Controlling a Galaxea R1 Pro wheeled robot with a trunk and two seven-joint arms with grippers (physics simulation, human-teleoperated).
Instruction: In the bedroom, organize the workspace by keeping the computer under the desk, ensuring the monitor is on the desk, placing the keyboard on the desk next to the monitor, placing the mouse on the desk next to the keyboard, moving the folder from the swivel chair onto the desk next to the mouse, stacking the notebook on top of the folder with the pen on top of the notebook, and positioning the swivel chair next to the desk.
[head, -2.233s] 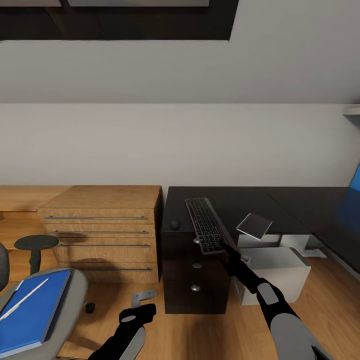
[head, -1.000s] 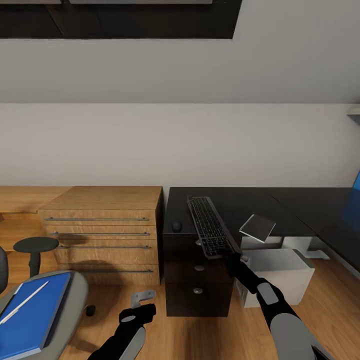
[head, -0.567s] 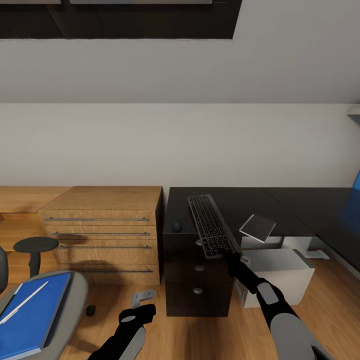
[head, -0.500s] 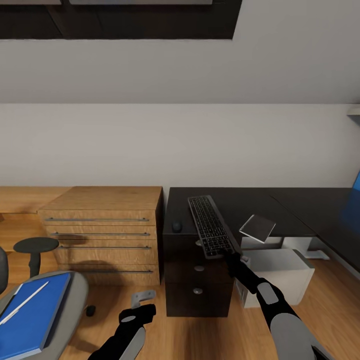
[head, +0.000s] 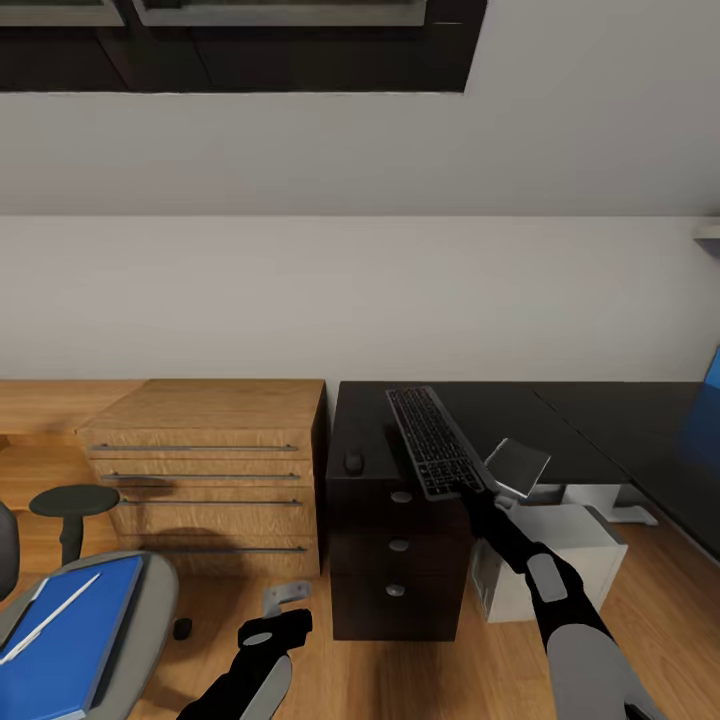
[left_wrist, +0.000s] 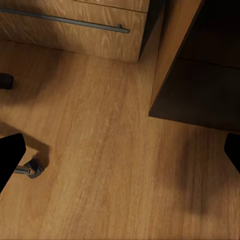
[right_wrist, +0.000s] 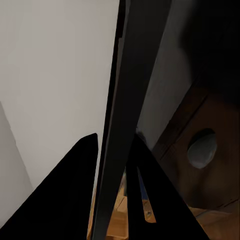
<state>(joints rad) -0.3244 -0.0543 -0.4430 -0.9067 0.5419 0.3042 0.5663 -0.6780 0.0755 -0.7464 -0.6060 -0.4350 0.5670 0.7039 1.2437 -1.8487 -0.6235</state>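
Cutting off at the head view's right edge, the monitor (head: 708, 415) appears only as a blue sliver on the black desk (head: 560, 415). At the lower left edge, the swivel chair (head: 140, 610) is partly out of frame; the blue folder (head: 70, 640) lies on its seat with a thin white pen (head: 50, 615) on top. The right arm stretches forward and upward, its gripper (head: 478, 500) clamped on the near end of the keyboard (head: 433, 440), which is held tilted above the desk's left part. The small dark mouse (head: 353, 461) sits on the desk left of it. The right wrist view shows the keyboard (right_wrist: 127, 115) edge-on between dark fingers (right_wrist: 70, 195). The left gripper (head: 280, 600) hangs low over the wooden floor (left_wrist: 110, 165); its wrist view shows the fingertips (left_wrist: 10, 155) set wide apart.
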